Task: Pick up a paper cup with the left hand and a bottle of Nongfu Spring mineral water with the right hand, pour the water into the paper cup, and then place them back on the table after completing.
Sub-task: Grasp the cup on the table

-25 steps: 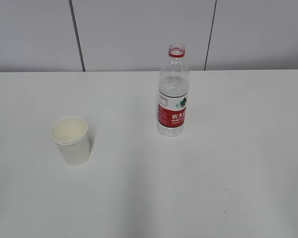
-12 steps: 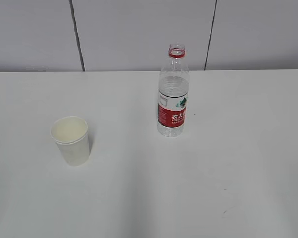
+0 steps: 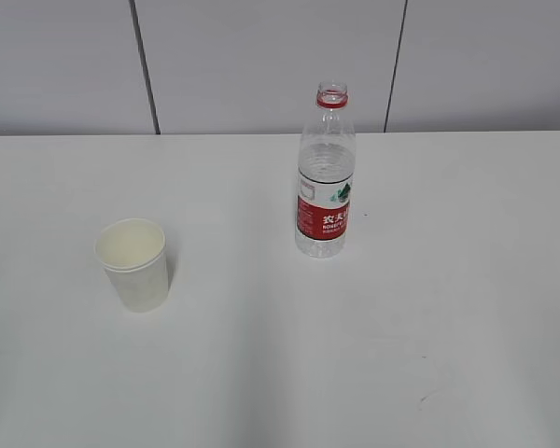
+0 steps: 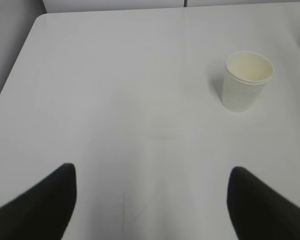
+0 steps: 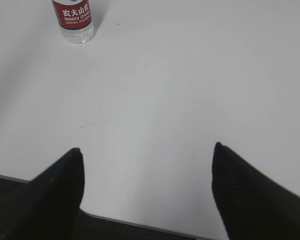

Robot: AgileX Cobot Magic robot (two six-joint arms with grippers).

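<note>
Above the table [image 3: 429,308], both hands hover, jaws spread.

pale grey panelled wall [image 3: 261,65] with dark vertical seams [image 3: 145,65]

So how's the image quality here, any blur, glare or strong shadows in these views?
Exterior view: even, soft light, sharp focus, only a faint shadow beside the paper cup and the bottle. Left wrist view: the cup is fairly crisp, the dark fingers are blurred. Right wrist view: fingers blurred too, no glare on the table.
</note>
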